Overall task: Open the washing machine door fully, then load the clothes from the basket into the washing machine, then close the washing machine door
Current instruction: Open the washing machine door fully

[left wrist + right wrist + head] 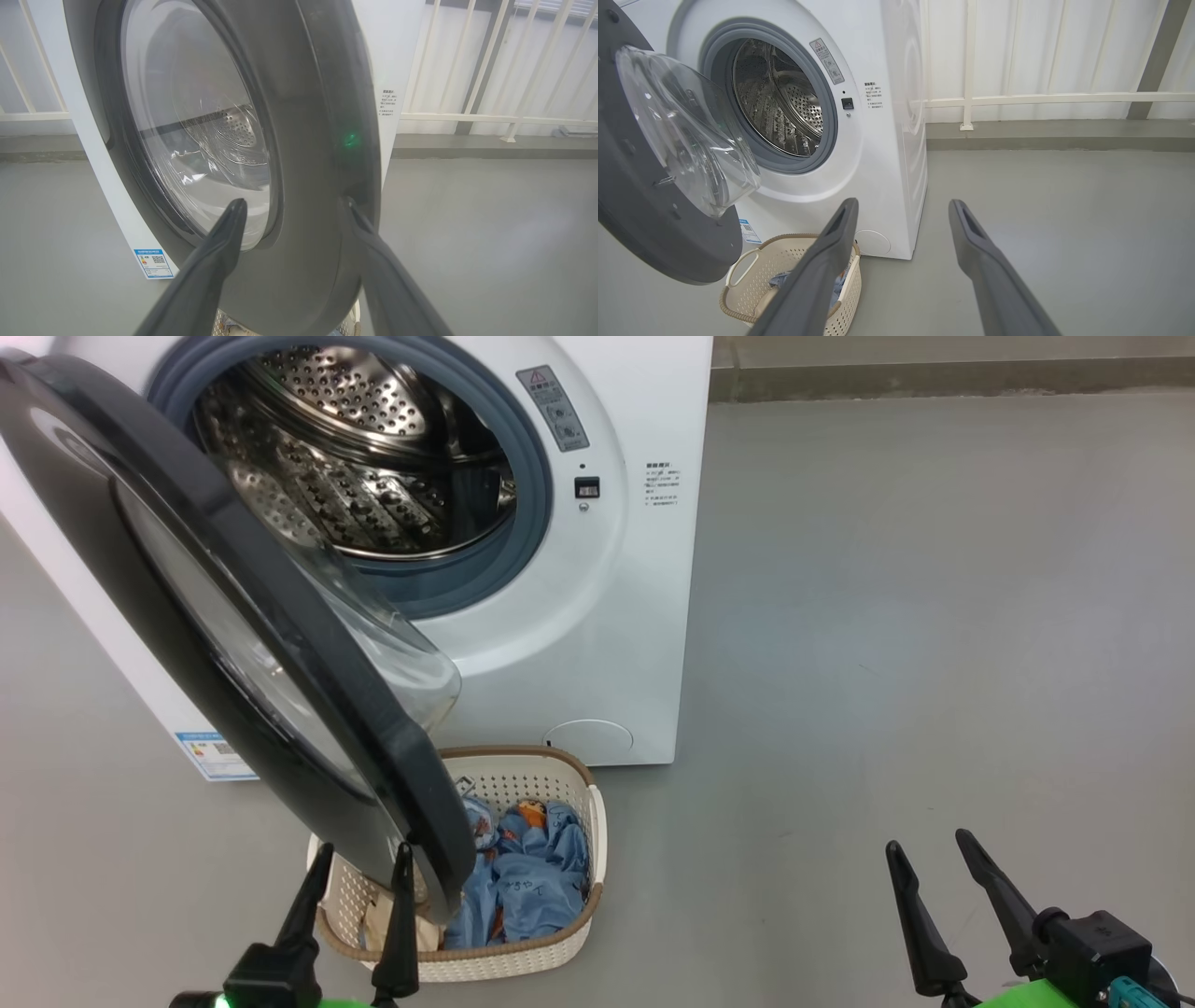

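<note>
The white washing machine (597, 616) stands ahead with its steel drum (355, 457) bare. Its black-rimmed door (233, 644) hangs partly open, swung out over the basket (523, 775) on the floor below. Light-blue clothes (532, 877) lie in the basket, with a cream piece (378, 919) at its left end. My left gripper (364, 859) is open, fingers just in front of the door's lower rim (308, 186). My right gripper (929, 845) is open and empty over bare floor at the right. The right wrist view shows the door's glass bowl (686, 135) and the basket (738, 298).
Grey floor (934, 616) spreads to the right of the machine. A white railing (1041, 98) and a low kerb (1059, 135) run behind it. A blue label (217, 754) sits at the machine's lower left corner.
</note>
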You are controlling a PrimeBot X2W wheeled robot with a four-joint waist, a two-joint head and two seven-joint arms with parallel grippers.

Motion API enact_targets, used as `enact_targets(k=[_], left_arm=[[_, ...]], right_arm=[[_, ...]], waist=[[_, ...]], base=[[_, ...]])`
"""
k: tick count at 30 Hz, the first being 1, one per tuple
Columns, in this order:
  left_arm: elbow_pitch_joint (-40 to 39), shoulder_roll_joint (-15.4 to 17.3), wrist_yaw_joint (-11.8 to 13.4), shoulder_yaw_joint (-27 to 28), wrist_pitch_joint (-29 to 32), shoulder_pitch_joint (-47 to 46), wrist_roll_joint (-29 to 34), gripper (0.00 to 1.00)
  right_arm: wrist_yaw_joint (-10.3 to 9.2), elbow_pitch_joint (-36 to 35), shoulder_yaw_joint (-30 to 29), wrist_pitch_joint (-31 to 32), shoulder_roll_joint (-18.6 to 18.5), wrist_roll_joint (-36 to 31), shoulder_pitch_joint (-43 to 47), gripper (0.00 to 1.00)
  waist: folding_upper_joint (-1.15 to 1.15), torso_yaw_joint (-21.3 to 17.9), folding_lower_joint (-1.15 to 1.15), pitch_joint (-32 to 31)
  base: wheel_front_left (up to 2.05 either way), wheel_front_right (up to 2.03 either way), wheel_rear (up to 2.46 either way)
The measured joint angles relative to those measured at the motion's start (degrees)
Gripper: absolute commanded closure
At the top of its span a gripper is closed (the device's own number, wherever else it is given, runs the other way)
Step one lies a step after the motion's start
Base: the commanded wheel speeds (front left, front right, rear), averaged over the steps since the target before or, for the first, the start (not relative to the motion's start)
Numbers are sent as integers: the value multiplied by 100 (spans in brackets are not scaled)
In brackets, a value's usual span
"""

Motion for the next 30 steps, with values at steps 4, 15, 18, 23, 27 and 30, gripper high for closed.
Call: enact_targets(k=[4, 15, 18, 23, 27, 30], left_arm=[[0, 0, 0, 0, 0, 0, 0, 0], [0, 0, 0, -7, 0, 1, 0, 0], [0, 0, 1, -12, 0, 2, 0, 0], [0, 0, 1, -26, 0, 2, 0, 0], [0, 0, 1, -23, 0, 2, 0, 0], [0, 0, 1, -19, 0, 2, 0, 0]], right_arm=[[0, 2, 7, -1, 2, 0, 30, 0], [0, 3, 9, 3, 4, -10, 30, 0], [0, 2, 14, 7, 4, -47, 30, 0], [0, 2, 25, 7, 5, -51, 30, 0], [0, 3, 33, 7, 5, -49, 30, 0], [0, 5, 44, 7, 5, -51, 29, 0]], waist=[[0, 17, 0, 12], [0, 51, 0, -17], [0, 54, 0, -12], [0, 58, 0, 5], [0, 57, 0, 20], [0, 56, 0, 34]], base=[[0, 0, 0], [0, 0, 0], [0, 0, 0], [0, 0, 0], [0, 0, 0], [0, 0, 0]])
